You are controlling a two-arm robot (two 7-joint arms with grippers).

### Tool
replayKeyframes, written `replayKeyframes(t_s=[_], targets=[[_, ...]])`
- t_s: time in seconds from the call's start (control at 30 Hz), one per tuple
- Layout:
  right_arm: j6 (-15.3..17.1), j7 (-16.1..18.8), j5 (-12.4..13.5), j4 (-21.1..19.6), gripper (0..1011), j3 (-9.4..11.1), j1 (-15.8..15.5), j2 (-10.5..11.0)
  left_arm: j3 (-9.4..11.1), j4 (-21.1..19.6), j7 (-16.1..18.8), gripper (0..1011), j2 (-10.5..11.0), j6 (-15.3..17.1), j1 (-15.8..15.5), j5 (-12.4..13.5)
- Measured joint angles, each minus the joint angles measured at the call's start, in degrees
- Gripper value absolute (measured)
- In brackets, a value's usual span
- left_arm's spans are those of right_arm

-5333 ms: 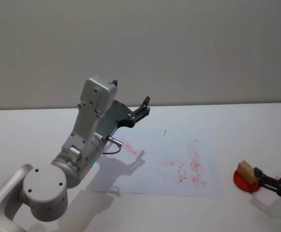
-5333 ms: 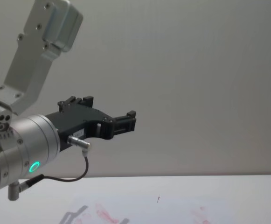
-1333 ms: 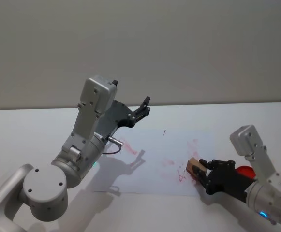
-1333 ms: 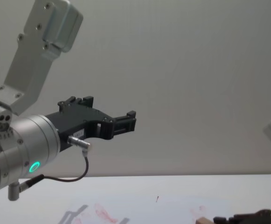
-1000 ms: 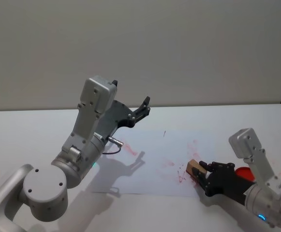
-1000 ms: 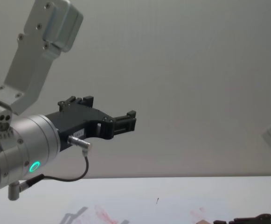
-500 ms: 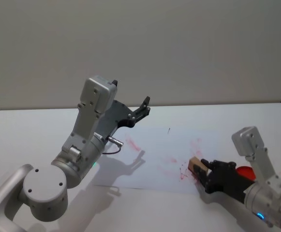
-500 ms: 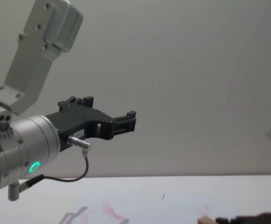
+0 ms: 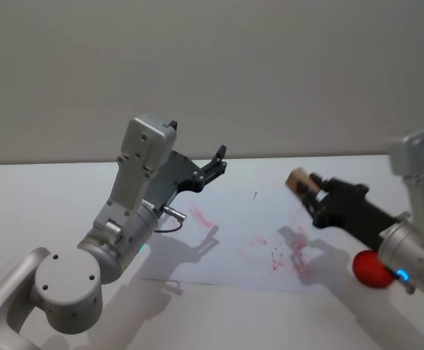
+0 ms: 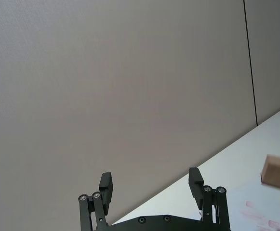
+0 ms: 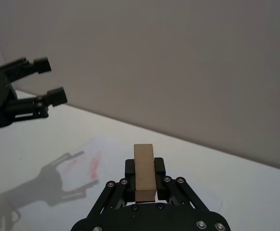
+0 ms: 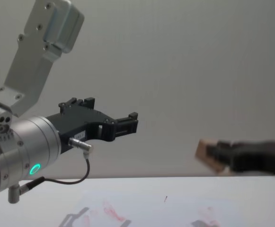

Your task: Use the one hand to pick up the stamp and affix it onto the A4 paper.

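Note:
The stamp (image 9: 297, 179) is a small light-brown wooden block, and my right gripper (image 9: 306, 186) is shut on it, holding it in the air above the right part of the A4 paper (image 9: 230, 237). The right wrist view shows the stamp (image 11: 144, 172) clamped between the black fingers (image 11: 159, 168). From the chest it hangs well above the table, stamp (image 12: 205, 152) pointing left. The A4 paper carries smudgy red marks (image 9: 274, 257) and a tiny dark mark (image 9: 255, 195). My left gripper (image 9: 217, 159) stays raised and open over the sheet's far left side, fingers (image 10: 194, 175) spread wide.
A red round ink pad (image 9: 371, 268) lies on the white table right of the sheet, beneath my right forearm. The big silver left arm (image 9: 135, 197) towers over the sheet's left side. A plain grey wall stands behind the table.
My right gripper has lifted the stamp off the paper and carried it up and back. A red print shows where it rested. The left arm has not moved.

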Motion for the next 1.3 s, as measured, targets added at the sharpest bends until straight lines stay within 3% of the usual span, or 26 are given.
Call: replayKeyframes(t_s=[0.3,0.57,0.9,1.3], targets=[[1.51,-2.73,4.47,-4.86,223,3.45,-1.88,3.91,0.00,0.00,0.00,1001,0.00,0.00,0.00,0.00],[3.45,-3.60,6.31,-6.79,223,6.15,-5.30,8.47,0.00,0.00,0.00,1001,0.00,0.00,0.00,0.00],[4.98,-2.59,6.21,-6.94,223,7.50,-7.81,11.78,0.00,0.00,0.01,1001,0.00,0.00,0.00,0.00],[5.82,-1.35,4.62,-5.72,223,7.67,-9.08,13.31,0.00,0.00,0.00,1001,0.00,0.00,0.00,0.00]])
